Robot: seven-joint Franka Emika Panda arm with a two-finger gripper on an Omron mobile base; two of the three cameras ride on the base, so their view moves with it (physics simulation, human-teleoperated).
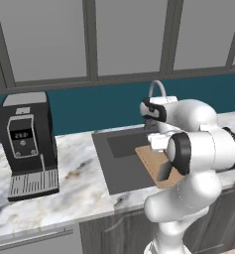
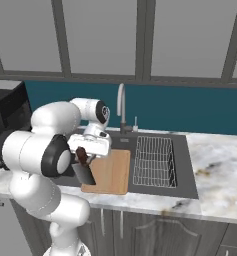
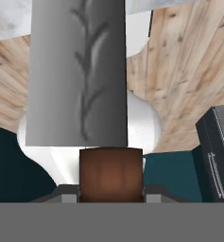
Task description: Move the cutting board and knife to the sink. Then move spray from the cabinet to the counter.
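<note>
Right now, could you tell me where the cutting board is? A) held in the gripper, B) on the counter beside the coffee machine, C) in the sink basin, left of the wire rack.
C: the cutting board lies in the sink, left of the wire rack.

The cleaver knife (image 2: 83,169) hangs blade-down above the wooden cutting board (image 2: 111,171) lying in the sink (image 2: 182,165).

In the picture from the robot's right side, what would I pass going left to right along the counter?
Black coffee machine → white arm, its fingers gripping the knife → cutting board lying in the sink → wire rack → bare marble counter.
</note>
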